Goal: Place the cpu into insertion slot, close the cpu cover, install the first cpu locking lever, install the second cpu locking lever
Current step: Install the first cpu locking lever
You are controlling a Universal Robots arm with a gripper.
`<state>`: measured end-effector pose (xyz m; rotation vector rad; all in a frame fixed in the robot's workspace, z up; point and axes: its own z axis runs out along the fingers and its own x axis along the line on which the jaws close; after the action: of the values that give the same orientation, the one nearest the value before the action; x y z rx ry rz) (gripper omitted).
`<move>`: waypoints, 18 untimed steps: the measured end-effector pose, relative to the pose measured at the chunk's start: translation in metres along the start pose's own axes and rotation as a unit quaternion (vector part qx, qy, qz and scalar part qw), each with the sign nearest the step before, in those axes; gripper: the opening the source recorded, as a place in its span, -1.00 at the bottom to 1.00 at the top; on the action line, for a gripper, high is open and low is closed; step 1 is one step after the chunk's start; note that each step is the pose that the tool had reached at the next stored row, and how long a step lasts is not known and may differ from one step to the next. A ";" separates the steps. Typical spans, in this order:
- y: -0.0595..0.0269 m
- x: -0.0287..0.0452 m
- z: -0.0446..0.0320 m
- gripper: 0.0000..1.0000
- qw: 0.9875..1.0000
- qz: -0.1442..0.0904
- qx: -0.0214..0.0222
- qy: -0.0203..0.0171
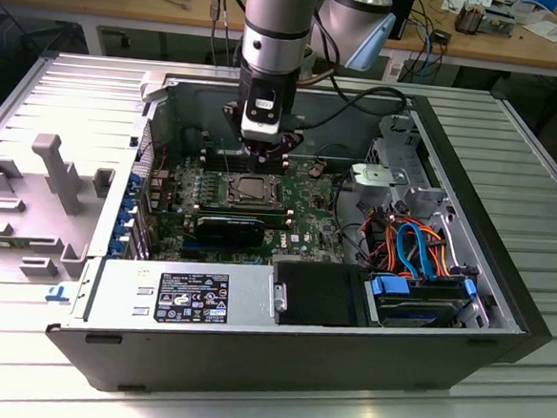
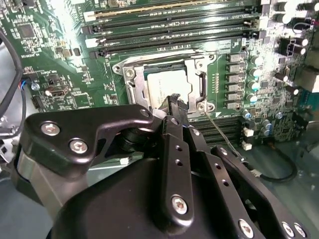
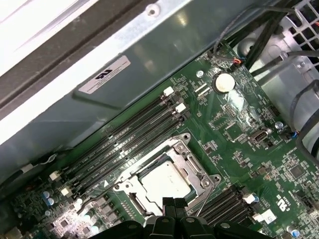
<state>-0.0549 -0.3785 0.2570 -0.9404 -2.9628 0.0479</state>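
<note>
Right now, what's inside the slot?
The cpu, its silver top showing through the cover, which lies on its edges. The gripper hides part of one edge; the contacts under the cpu can't be seen.

1. cpu (image 3: pixel 164 180): flat square chip with a dull silver-grey top, seated level in the socket.
2. insertion slot (image 2: pixel 130 73): square socket with a silvery metal rim, filled by the chip.
3. cpu cover (image 3: pixel 192 160): thin silvery frame plate lying flat over the socket; the chip top shows through its square opening.
4. locking lever (image 2: pixel 222 134): thin wire rod slanting out from a socket corner; can't tell if it is latched.
</note>
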 end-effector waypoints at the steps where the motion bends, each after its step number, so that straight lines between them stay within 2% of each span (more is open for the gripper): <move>1: 0.0000 0.0000 0.0000 -0.79 1.000 -0.004 0.000 0.000; 6: 0.0000 0.0000 0.0000 -0.79 0.999 -0.032 0.001 -0.001; 11: 0.0000 0.0000 0.0000 -0.79 0.998 -0.065 0.001 -0.002; 16: 0.0000 0.0000 0.0000 -0.79 0.996 -0.084 0.002 -0.003; 18: 0.0000 0.0000 0.0000 -0.79 0.995 -0.097 0.002 -0.004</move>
<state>-0.0549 -0.3785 0.2569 -0.6497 -3.0429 0.0517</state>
